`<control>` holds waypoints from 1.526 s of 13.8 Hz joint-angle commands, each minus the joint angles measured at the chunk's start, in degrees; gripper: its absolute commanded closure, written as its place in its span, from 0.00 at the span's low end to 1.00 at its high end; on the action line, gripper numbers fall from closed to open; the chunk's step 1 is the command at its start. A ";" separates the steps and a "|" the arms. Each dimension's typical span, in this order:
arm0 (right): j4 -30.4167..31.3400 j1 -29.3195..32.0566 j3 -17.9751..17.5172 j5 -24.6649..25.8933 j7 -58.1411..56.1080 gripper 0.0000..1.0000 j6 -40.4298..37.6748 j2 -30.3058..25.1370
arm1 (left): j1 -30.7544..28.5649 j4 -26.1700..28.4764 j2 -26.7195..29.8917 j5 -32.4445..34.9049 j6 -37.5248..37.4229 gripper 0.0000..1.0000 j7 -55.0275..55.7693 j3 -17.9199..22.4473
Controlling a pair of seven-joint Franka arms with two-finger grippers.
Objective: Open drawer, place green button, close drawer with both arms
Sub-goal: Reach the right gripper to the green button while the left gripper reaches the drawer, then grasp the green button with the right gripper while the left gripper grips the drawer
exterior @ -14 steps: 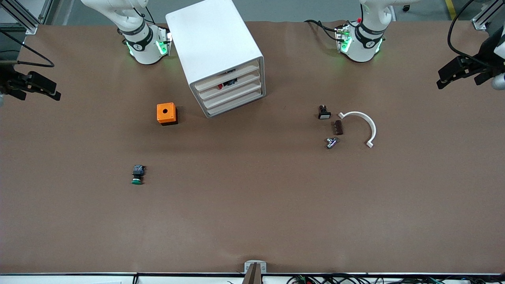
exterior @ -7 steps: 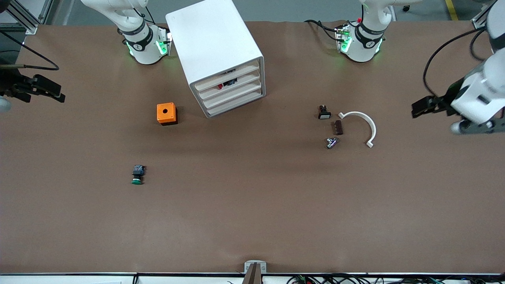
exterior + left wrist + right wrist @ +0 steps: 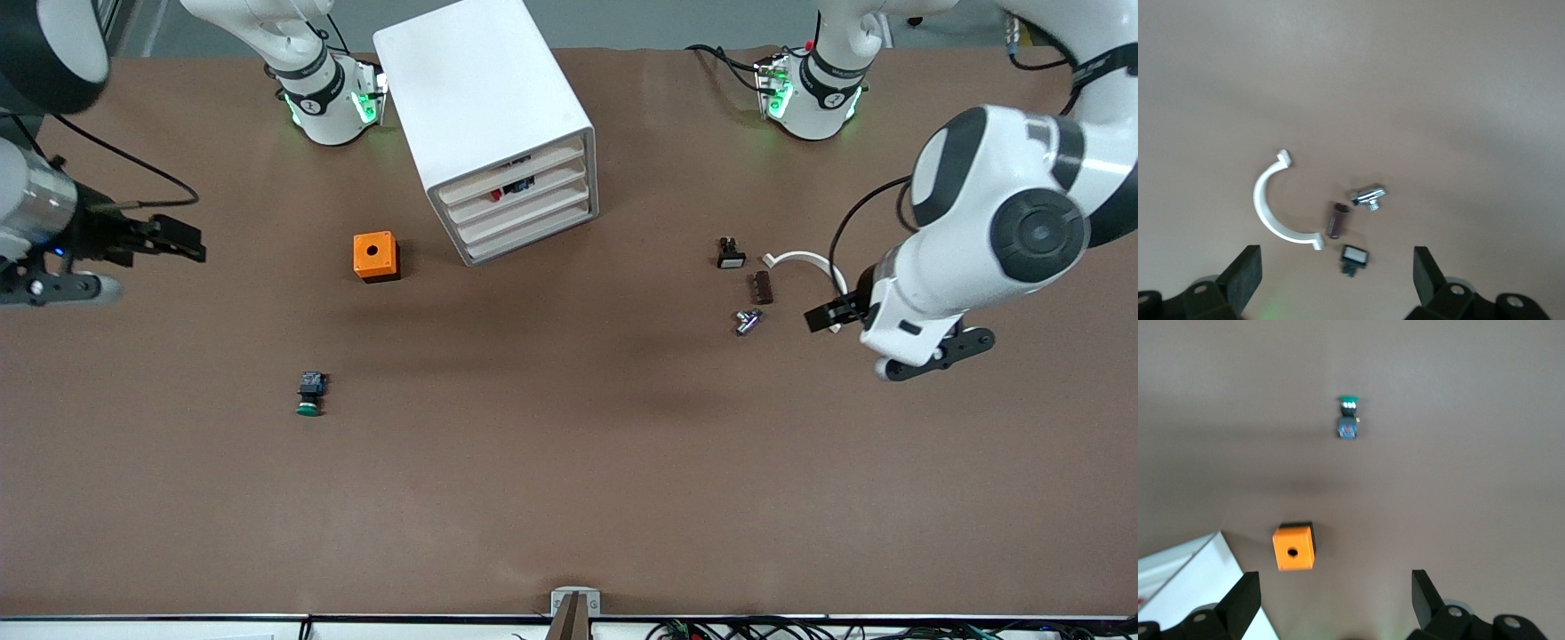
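The white cabinet (image 3: pixel 484 107) stands between the two bases, and all its cream drawer fronts (image 3: pixel 526 216) are shut. One front shows red and black parts. The button (image 3: pixel 309 395), green cap on a black body, lies on the brown table nearer the front camera than the orange cube; the right wrist view shows the button (image 3: pixel 1349 417) too. My right gripper (image 3: pixel 182 242) hangs open and empty over the table at the right arm's end, fingertips wide apart (image 3: pixel 1331 597). My left gripper (image 3: pixel 822 316) is open and empty (image 3: pixel 1336 273) over the small parts at the left arm's end.
An orange cube (image 3: pixel 375 256) with a round hole sits beside the cabinet. Under the left gripper lie a white curved clamp (image 3: pixel 822 267), a black switch with a white cap (image 3: pixel 730 255), a brown block (image 3: pixel 762 287) and a metal fitting (image 3: pixel 747 321).
Both arms have swung in from the table's ends. The left gripper came over the curved clamp; the right gripper moved a little toward the orange cube. Nothing on the table moved.
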State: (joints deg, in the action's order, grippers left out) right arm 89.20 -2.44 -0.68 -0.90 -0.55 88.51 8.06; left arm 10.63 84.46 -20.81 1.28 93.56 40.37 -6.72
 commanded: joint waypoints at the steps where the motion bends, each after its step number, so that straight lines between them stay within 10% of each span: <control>1: -1.40 -1.77 0.07 1.16 0.19 0.00 3.06 7.20 | 3.86 -4.38 -6.16 0.56 1.35 0.00 9.79 0.13; 9: 2.55 -0.90 0.33 0.81 1.24 0.00 24.58 20.05 | 10.73 -4.39 -17.15 -4.61 7.42 0.00 44.85 -0.05; 21: 13.19 -0.64 0.42 0.63 9.95 0.00 41.21 26.30 | 15.73 -3.86 -27.79 -40.98 7.34 0.00 68.86 0.04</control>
State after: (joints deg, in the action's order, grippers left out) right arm 100.39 -3.58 0.27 -0.90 7.87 128.38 35.20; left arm 24.93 81.59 -46.99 -35.61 101.31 106.21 -6.96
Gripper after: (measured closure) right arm 0.000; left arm 0.000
